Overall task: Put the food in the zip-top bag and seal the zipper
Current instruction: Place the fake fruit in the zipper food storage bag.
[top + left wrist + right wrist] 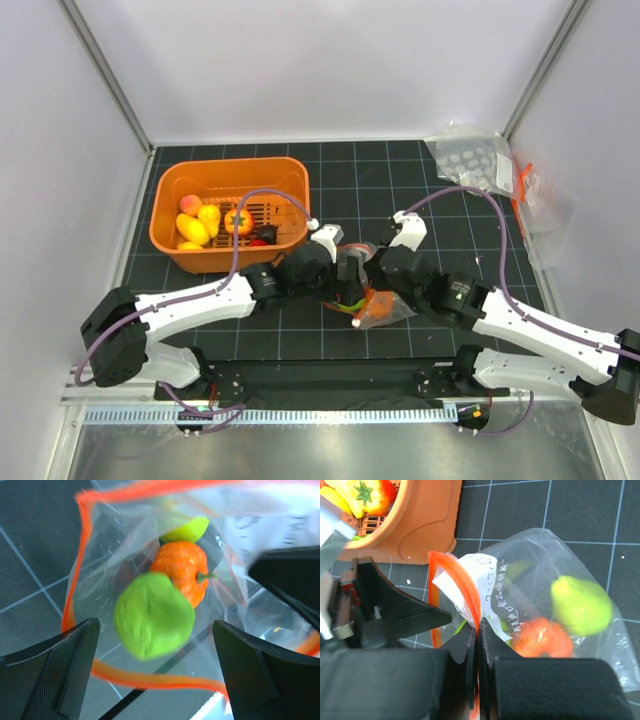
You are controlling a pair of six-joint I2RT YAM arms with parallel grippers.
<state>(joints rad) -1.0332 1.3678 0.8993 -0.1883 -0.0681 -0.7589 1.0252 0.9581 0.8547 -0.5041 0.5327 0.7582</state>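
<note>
Near the middle of the top view, the zip-top bag (385,308) lies on the dark mat (360,170). The left claw (155,625) is spread wide at the bag's open mouth, with a blurry green toy (152,615) between its fingers. The right claw (477,645) pinches the zipper (470,592) — an orange toy (540,637) sits inside the bag.
</note>
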